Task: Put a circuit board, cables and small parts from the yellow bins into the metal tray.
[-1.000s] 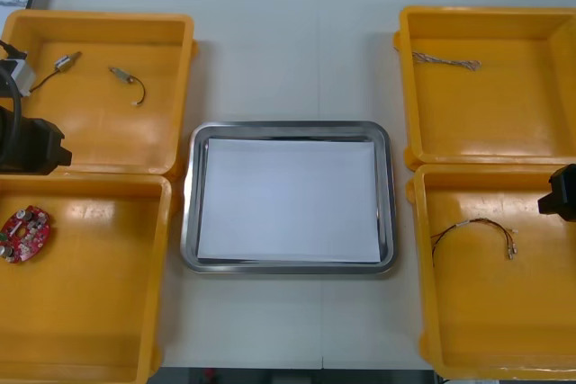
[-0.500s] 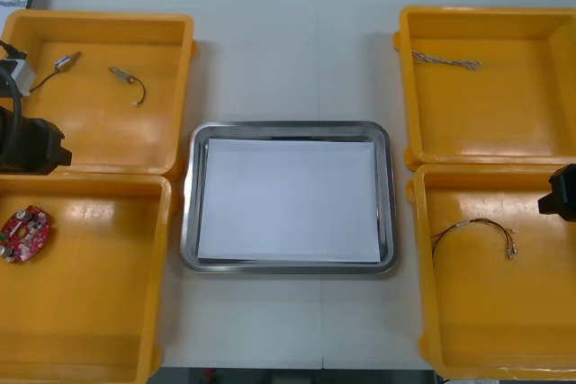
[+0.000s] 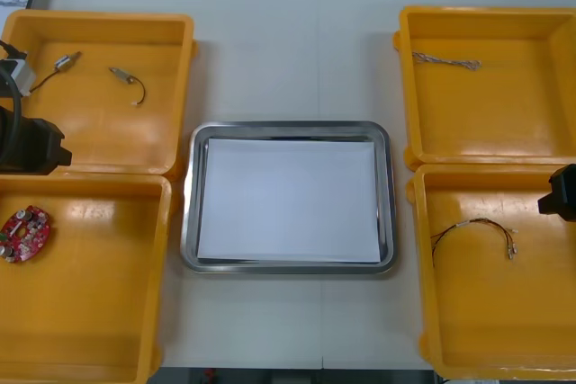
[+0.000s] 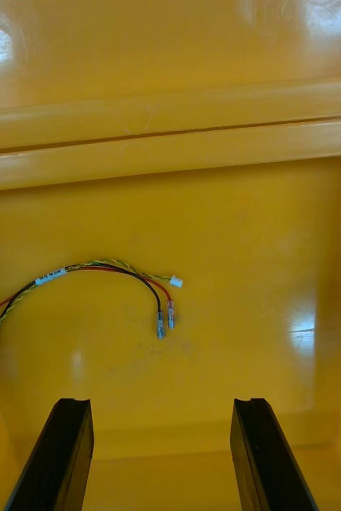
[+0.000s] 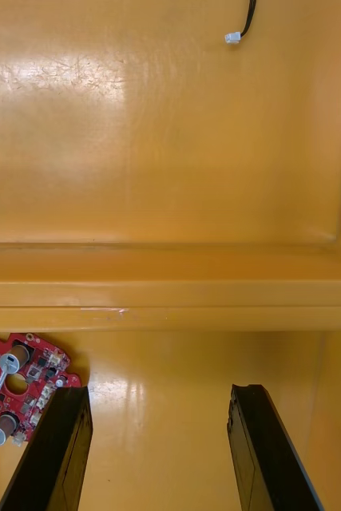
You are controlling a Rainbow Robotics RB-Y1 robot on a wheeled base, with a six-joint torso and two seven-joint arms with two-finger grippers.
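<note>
My left gripper is open above the near left yellow bin, just inside the wall it shares with the far left bin. The round red circuit board lies on the bin floor beside one finger, apart from it; in the front view the circuit board is near the bin's left edge. My right gripper hangs open over the near right bin. A red and yellow cable lies on that floor ahead of the fingers, also seen as the cable in the front view. The metal tray, white inside, sits between the bins.
The far left bin holds a black cable and another cable with a small metal part; a white plug on a black cable lies past the wall. A twisted cable lies in the far right bin.
</note>
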